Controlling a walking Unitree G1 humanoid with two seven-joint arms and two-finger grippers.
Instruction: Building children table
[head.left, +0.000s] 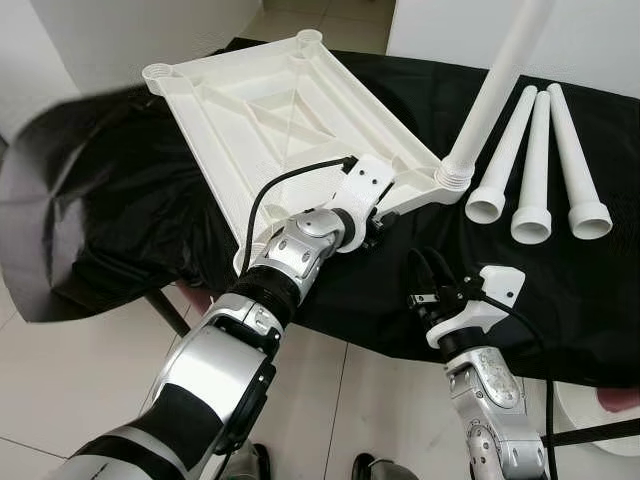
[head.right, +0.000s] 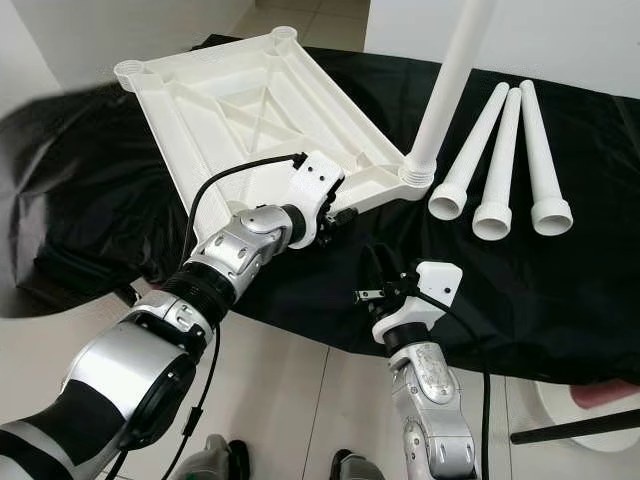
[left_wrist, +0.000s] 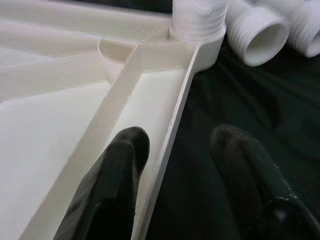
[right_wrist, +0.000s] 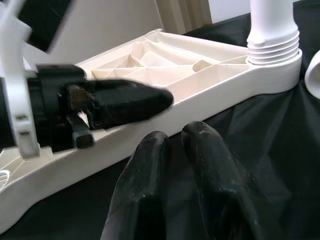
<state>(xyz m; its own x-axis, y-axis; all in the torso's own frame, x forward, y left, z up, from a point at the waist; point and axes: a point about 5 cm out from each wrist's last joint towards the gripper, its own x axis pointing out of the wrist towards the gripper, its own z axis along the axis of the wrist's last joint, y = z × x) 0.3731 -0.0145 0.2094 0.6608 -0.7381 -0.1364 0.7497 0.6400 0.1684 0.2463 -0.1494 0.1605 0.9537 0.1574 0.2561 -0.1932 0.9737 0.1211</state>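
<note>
While left hand (left_wrist: 175, 165) straddles tabletop (head.left: 270, 110) rim, apparently ungripped.

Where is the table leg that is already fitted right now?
The fitted leg stands upright in the tabletop's near-right corner socket, just left of three loose legs lying on the black cloth.

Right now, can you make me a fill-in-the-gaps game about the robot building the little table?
1. The tabletop lies upside down on a ____ cloth.
2. ____ leg already stands in a corner socket.
3. ____ loose legs lie side by side on the cloth.
4. The left pincer has one finger on each side of the tabletop's ____.

Missing words: black; one; three; rim
</note>
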